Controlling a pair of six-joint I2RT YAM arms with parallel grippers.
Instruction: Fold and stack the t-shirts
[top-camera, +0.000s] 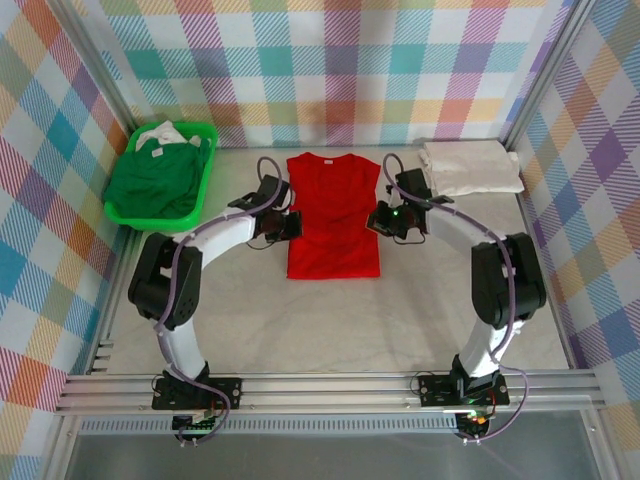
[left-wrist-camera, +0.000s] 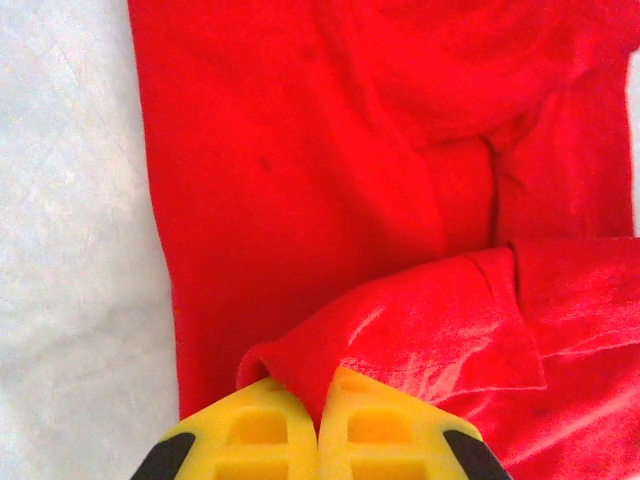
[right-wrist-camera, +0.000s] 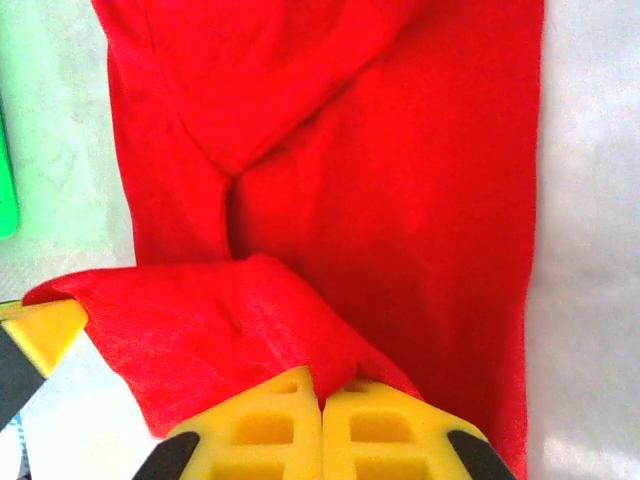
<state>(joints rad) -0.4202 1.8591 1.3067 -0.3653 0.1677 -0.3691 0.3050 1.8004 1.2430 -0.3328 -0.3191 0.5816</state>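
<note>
Far left: bright green plastic basket (top-camera: 140, 219) holding dark green t-shirt (top-camera: 155, 182). Far right: folded cream-white t-shirt (top-camera: 470, 168). Mid-bench (top-camera: 330, 320): red t-shirt (top-camera: 333, 225), flat, flanked by left pincer (left-wrist-camera: 320, 400) and right pincer (right-wrist-camera: 322, 400), each clamped tight on a lifted fold of its cloth.

The red tee (top-camera: 333, 215) was soft knit cloth, matt from above, with a faint sheen on its creases close up. The white tee (top-camera: 470, 167) and green tee (top-camera: 150, 185) were the same matt cloth. The basket (top-camera: 150, 217) was smooth glossy plastic. The table (top-camera: 330, 320) looked matt and faintly mottled. The rails (top-camera: 330, 385) were brushed metal. The walls (top-camera: 340, 70) looked like matt cloth. The left fingers (left-wrist-camera: 250, 435) and right fingers (right-wrist-camera: 265, 425) were smooth yellow plastic, dully shiny.
</note>
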